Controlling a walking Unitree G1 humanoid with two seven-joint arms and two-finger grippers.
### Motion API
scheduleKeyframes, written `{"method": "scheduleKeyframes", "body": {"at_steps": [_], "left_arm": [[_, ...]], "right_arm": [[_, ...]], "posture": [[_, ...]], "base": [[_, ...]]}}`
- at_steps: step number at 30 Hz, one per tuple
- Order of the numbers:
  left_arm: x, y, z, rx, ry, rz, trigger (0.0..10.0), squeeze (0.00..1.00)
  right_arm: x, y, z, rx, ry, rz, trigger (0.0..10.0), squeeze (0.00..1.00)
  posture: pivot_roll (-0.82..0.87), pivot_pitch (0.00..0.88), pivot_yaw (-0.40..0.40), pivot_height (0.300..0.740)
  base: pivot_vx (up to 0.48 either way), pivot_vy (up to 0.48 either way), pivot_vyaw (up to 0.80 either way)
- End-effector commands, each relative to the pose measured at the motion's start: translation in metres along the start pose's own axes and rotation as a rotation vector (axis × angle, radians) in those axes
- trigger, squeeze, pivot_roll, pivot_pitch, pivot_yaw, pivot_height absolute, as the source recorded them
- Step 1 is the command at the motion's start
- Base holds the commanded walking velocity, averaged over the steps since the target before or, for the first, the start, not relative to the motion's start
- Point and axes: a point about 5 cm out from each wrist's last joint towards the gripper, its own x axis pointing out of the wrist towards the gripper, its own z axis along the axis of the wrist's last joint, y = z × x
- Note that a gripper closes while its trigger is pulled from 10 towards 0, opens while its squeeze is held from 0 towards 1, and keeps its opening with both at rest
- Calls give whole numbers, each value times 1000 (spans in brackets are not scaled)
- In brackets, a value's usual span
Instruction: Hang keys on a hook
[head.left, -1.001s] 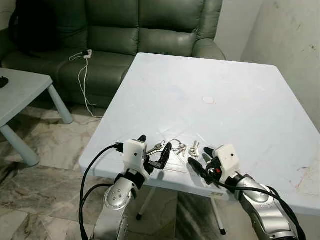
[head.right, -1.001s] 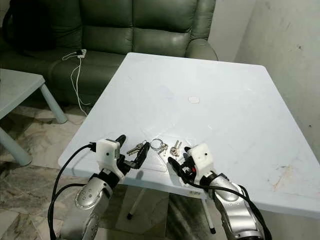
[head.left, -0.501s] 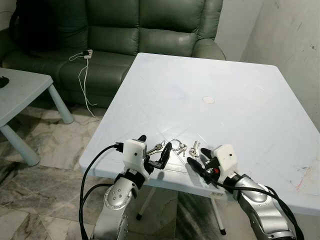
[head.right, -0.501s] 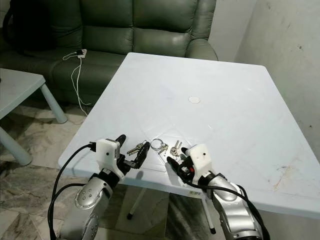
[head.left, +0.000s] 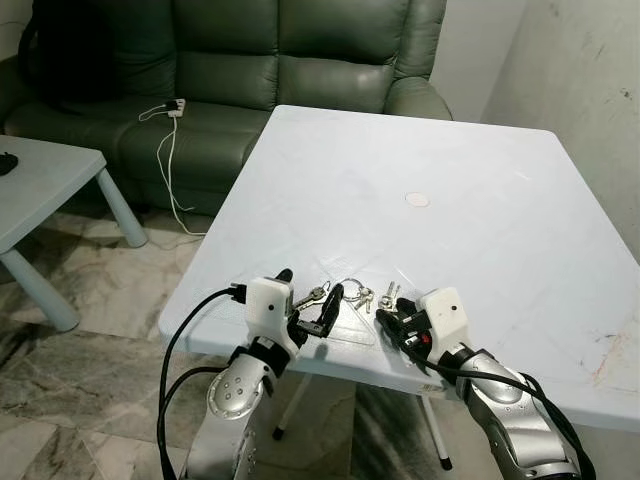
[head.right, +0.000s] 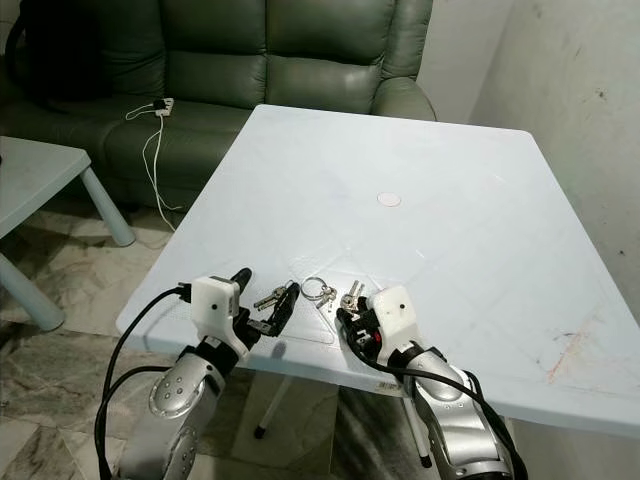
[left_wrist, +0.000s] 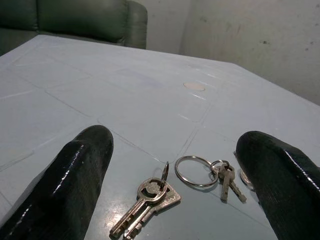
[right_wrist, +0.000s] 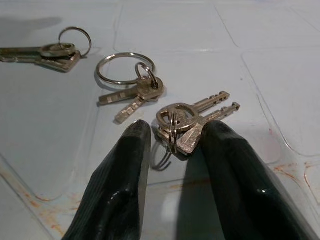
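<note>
Three sets of keys lie near the front edge of the white table (head.left: 420, 150). The left set (left_wrist: 147, 197) lies between the wide-apart fingers of my left gripper (head.left: 308, 295), which is open and low over the table. A large ring with two small keys (right_wrist: 127, 80) sits in the middle. My right gripper (right_wrist: 177, 127) is open only narrowly, with one black fingertip on each side of the right key set (right_wrist: 182, 122), which still rests flat on the table. Its fingers (right_wrist: 125, 180) are close to the keys; I cannot tell whether they touch.
A green leather sofa (head.left: 280, 60) stands behind the table, with a white charger and cable (head.left: 165, 130) on its seat. A small pale side table (head.left: 40, 180) stands at the left. A wall (head.left: 580, 80) runs along the right. A small round white mark (head.left: 417, 200) is mid-table.
My right gripper has moved slightly left to the right key set and its fingers have drawn closer around it. The left gripper and the keys have stayed still.
</note>
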Motion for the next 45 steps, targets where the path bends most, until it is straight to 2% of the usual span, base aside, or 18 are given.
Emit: {"method": "scheduleKeyframes", "body": {"at_steps": [1,6,8,12,14,23,27,29,31,32,33,34,35,37,39,42,43,45], "left_arm": [[2,-6,2,-16,-5,-4,10000,0],[1,-7,2,-17,-5,-3,10000,0],[1,-7,2,-19,-4,-3,10000,0],[1,-6,2,-18,-4,-2,10000,0],[1,-6,2,-18,-5,-2,10000,0],[2,-6,2,-17,-4,-6,10000,0],[3,-6,3,-17,-4,-8,10000,0],[3,-6,3,-17,-4,-8,10000,0],[3,-6,3,-17,-4,-9,10000,0],[3,-6,3,-18,-4,-9,10000,0],[4,-6,3,-18,-5,-9,10000,0],[4,-6,3,-18,-5,-9,10000,0],[4,-6,3,-18,-5,-9,10000,0],[4,-7,3,-18,-7,-9,10000,0],[4,-7,3,-18,-7,-9,10000,0],[4,-6,4,-19,-8,-8,10000,0],[4,-7,4,-19,-8,-7,10000,0],[4,-7,4,-19,-8,-7,10000,0]], "right_arm": [[2,-1,7,-19,-12,-11,7961,0],[2,-2,8,-18,-17,-17,2980,0],[1,-3,9,-23,-18,-20,2706,0],[-1,-5,10,-31,-54,7,6235,0],[-3,-6,10,-34,-61,8,9569,0],[-3,-5,11,-25,-75,32,9765,0],[-3,-5,11,-24,-73,36,8784,0],[-3,-5,11,-21,-74,36,6863,0],[-3,-6,10,-23,-70,30,6157,0],[-3,-6,10,-22,-71,28,5059,0],[-3,-6,10,-21,-72,27,5059,0],[-3,-6,10,-21,-73,27,3255,0],[-3,-6,10,-21,-73,27,3255,0],[-2,-6,10,-20,-70,21,1098,0],[-2,-6,10,-20,-69,22,314,0],[-1,-6,11,-24,-70,19,1059,0],[-1,-6,11,-26,-73,19,0,0],[-1,-6,11,-29,-74,20,157,0]], "posture": [[-3,20,-70,740],[-2,26,-71,740],[-1,25,-71,740],[-1,25,-71,740],[-4,28,-71,740],[-7,24,-67,740],[-6,23,-67,740],[-7,21,-67,740],[-6,20,-68,740],[-6,20,-68,740],[-6,18,-67,740],[-6,18,-67,740],[-6,18,-67,740],[-4,16,-68,740],[-5,15,-68,740],[-4,16,-69,740],[-4,17,-69,740],[-4,17,-69,740]], "base": [[0,0,0],[0,0,0],[0,0,0],[0,0,0],[0,0,0],[0,0,0],[0,0,0],[0,0,0],[0,0,0],[0,0,0],[0,0,0],[0,0,0],[0,0,0],[0,0,0],[0,0,0],[0,0,0],[0,0,0],[0,0,0]]}}
